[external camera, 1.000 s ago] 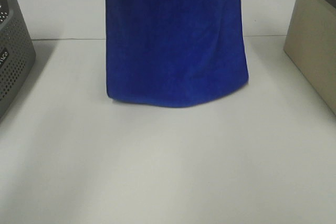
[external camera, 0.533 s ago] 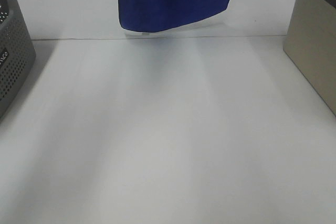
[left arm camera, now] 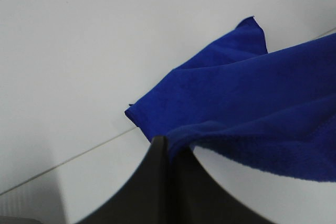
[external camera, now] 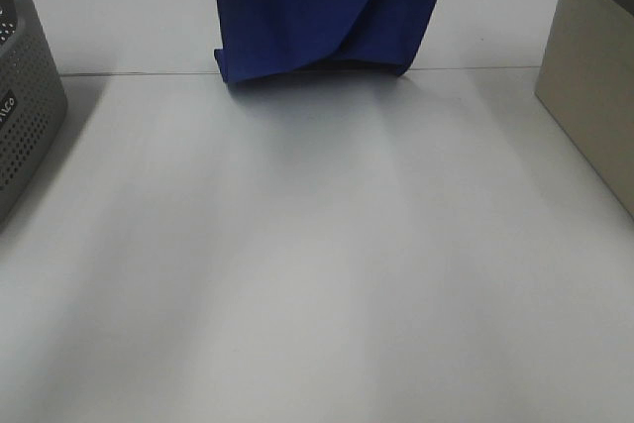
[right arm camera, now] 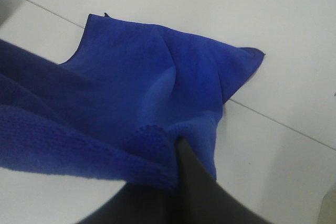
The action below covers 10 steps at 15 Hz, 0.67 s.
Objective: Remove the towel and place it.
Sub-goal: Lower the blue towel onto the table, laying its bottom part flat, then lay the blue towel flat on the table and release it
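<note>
The royal-blue towel (external camera: 317, 7) hangs from above the top edge of the exterior high view. Its lower end rests crumpled on the white table (external camera: 317, 264) near the far seam. In the left wrist view my left gripper (left arm camera: 168, 148) is shut on one top corner of the towel (left arm camera: 247, 103), with the cloth running down to the table. In the right wrist view my right gripper (right arm camera: 181, 150) is shut on the other top corner of the towel (right arm camera: 147, 93). Neither gripper shows in the exterior high view. No white tag is visible.
A grey perforated basket (external camera: 25, 96) stands at the table's left edge. A beige box (external camera: 594, 86) stands at the right edge. A seam (external camera: 129, 73) crosses the table at the far side, under the towel's lower end.
The towel moved toward the far side of the table. It then dropped slightly, so its lower edge now folds onto the table at the seam.
</note>
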Tool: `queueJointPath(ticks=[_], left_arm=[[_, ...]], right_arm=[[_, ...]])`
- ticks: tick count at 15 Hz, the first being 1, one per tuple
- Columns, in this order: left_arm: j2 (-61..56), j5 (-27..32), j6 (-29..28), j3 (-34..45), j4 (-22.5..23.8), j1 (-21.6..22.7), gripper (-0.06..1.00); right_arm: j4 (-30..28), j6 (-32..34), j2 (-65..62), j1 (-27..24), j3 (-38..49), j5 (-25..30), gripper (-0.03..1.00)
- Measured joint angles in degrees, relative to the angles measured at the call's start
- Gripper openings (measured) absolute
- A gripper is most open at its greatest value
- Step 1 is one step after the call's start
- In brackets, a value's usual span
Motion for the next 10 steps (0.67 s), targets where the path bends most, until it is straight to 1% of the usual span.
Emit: queueJointPath(ticks=[2,4,5,6,8,9,10], left_arm=[[0.00,0.23,0.34,0.29,-3.04,0.00,0.00],[-0.92,0.29,0.74,1.26,-6.25,0.00,0.00],[-3.09,0.23,0.74,4.58,-7.51,0.00,0.00],[-6.30,0.17,0.63,10.14,-8.14,0.00,0.00],[-14.84,0.11,-0.40,25.84,-9.51,0.00,0.00],[-17.02,0.17,-0.74,29.91,-9.57,0.00,0.00],[-22.29,0.29,-1.43,39.94,-10.03,0.00,0.00]], right_arm=[[0.00,2.52,-1.32,0.00,4.47,0.29,0.02],[0.52,4.18,-5.33,0.00,13.69,0.29,0.02],[0.97,4.58,-7.91,0.00,18.39,0.40,0.02],[1.09,4.98,-11.69,0.00,24.41,0.52,0.02],[0.69,5.79,-20.00,0.00,34.72,0.52,0.02],[0.63,5.79,-21.54,0.00,36.38,0.52,0.02],[0.57,5.90,-25.73,0.00,40.97,0.57,0.02]])
